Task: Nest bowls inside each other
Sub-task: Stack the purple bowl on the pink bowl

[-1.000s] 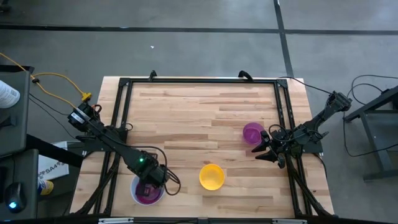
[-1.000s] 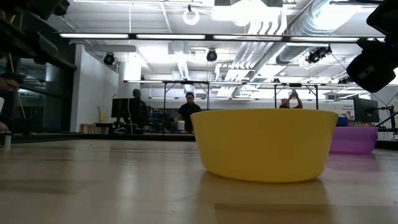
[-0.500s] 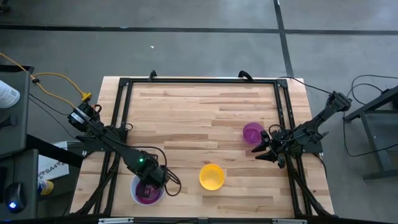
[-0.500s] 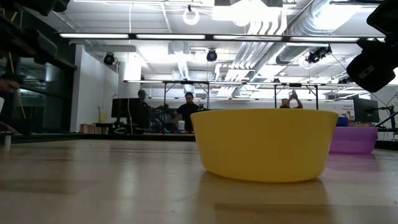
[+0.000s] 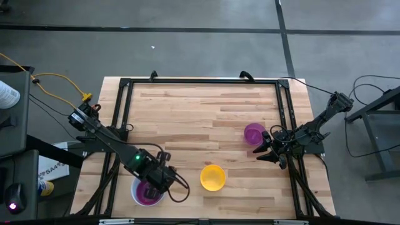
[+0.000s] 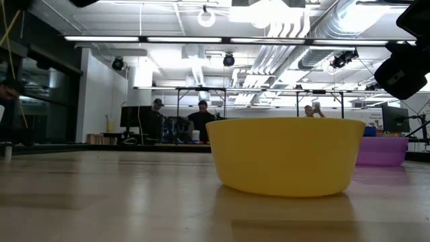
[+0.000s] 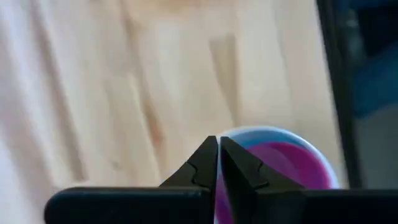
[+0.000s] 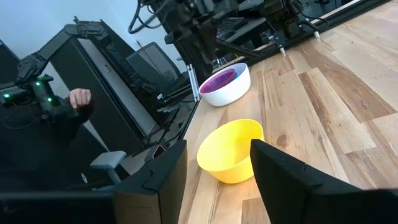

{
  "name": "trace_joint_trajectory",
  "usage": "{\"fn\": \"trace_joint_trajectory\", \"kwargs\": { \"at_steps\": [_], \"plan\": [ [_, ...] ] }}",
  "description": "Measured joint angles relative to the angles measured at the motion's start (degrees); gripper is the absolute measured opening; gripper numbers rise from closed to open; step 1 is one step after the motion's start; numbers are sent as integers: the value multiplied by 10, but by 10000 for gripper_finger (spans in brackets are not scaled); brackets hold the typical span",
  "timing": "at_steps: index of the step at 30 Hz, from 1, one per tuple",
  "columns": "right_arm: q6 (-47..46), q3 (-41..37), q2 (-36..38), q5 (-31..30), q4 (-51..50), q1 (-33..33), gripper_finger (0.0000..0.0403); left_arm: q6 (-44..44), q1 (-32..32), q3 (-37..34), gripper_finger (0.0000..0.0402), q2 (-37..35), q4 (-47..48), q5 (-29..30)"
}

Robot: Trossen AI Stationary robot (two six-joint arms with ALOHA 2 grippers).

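wood tabletop, bright workshop behind; left gripper has just moved off the white stack.
left fingers pressed together, empty, now at the stack's right rim at lower left, so that drop looks done. yellow bowl sits loose at lower centre, purple bowl right of centre beside the spread, empty right gripper. both not yet nested. people stand far back.
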State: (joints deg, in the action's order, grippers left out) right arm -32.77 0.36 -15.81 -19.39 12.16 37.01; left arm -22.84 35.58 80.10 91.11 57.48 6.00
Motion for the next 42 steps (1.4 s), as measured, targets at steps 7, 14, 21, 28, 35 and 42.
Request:
{"fn": "trace_joint_trajectory", "kwargs": {
  "at_steps": [7, 14, 21, 28, 35, 42],
  "plan": [
    [-1, 0, 0, -2, 0, 0, 169, 19, -24, -3, 19, 0, -4, 56],
    [-47, 0, -3, -21, 1, 0, 169, 62, -75, -31, 19, 0, -2, 68],
    [20, 15, -3, -20, 6, -1, 169, 106, -109, -50, 19, 0, -43, 68],
    [83, 63, -12, -60, -60, -1, 169, 145, -142, -76, 19, 0, -81, 67],
    [47, 103, -47, -59, -134, -39, 169, 155, -166, -122, 19, -54, -107, 66],
    [35, 166, -94, -21, -243, -101, 169, 151, -168, -193, 19, -189, -190, 66]
  ]
}}
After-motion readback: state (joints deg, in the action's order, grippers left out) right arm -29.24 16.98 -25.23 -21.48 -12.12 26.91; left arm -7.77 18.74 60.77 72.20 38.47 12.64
